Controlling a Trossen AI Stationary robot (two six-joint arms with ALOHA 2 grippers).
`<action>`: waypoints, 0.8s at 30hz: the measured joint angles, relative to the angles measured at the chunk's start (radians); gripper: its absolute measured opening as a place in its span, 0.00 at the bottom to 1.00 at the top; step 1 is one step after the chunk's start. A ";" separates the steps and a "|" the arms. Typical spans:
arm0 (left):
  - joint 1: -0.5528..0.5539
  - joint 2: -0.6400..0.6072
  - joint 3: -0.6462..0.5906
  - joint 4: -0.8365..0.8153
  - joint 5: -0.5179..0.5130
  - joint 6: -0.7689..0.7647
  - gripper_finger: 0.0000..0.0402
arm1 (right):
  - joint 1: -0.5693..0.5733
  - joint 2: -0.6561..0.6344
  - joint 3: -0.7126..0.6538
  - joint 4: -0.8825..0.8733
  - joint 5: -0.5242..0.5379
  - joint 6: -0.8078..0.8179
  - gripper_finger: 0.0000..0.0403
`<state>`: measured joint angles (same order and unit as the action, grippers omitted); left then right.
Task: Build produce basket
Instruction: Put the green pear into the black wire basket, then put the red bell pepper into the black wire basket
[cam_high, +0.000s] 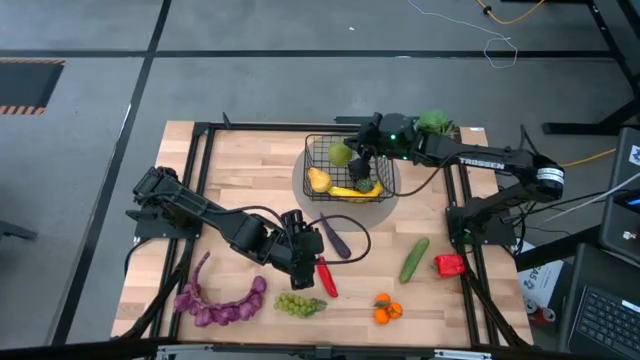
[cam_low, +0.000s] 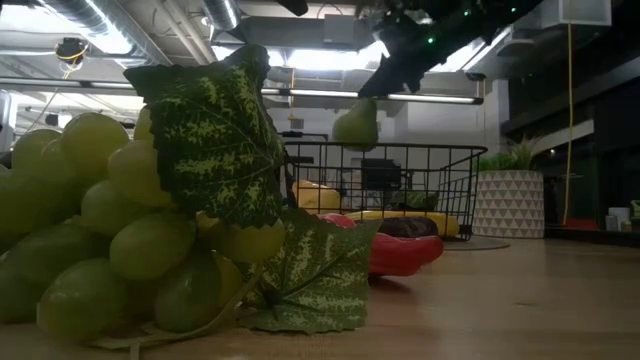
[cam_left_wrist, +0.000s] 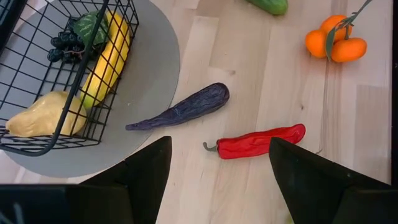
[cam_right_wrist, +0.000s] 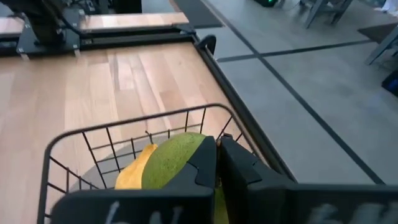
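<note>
Looking straight down, the black wire-mesh basket (cam_high: 345, 168) is seen on a grey round mat (cam_high: 385, 205) with a yellow banana (cam_high: 355, 191) and a pale yellow pear-shaped fruit (cam_high: 318, 180) already inside; the right end effector (cam_high: 352, 155) is held over it, pinching a green pear-like fruit (cam_high: 340, 153). Still left on the wooden surface (cam_high: 240, 170) are a string of purple onions (cam_high: 220, 305), green grapes (cam_high: 300, 304), a red chili (cam_high: 326, 277), a dark eggplant (cam_high: 335, 236), a cucumber (cam_high: 414, 259), oranges (cam_high: 387, 309) and a red pepper (cam_high: 449, 264), so the task is judged well short of halfway. The left end effector (cam_high: 305, 262) hovers beside the chili.

From surface height, the green fruit (cam_low: 356, 125) is shown above the basket rim (cam_low: 380, 147), not yet released.

At the left wrist, fingers (cam_left_wrist: 146, 171) are shown spread, empty, above the chili (cam_left_wrist: 258, 142); dark grapes (cam_left_wrist: 65, 40) in the basket are revealed here too.

At the right wrist, the fingers' (cam_right_wrist: 205, 163) grip on the green fruit (cam_right_wrist: 177, 158) is confirmed.
</note>
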<state>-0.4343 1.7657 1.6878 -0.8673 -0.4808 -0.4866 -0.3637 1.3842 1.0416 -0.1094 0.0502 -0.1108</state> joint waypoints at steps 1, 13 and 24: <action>0.000 0.000 0.000 0.000 0.000 0.000 0.66 | 0.000 0.007 0.000 0.000 0.000 0.000 0.02; 0.000 0.000 0.000 0.000 0.000 0.001 0.66 | 0.001 0.024 0.001 -0.024 0.000 -0.002 0.08; 0.000 0.000 0.000 -0.006 -0.001 0.001 0.66 | 0.001 -0.048 0.143 -0.383 -0.001 0.064 0.29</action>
<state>-0.4347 1.7657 1.6878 -0.8736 -0.4816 -0.4857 -0.3626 1.3361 1.1850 -0.4927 0.0496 -0.0463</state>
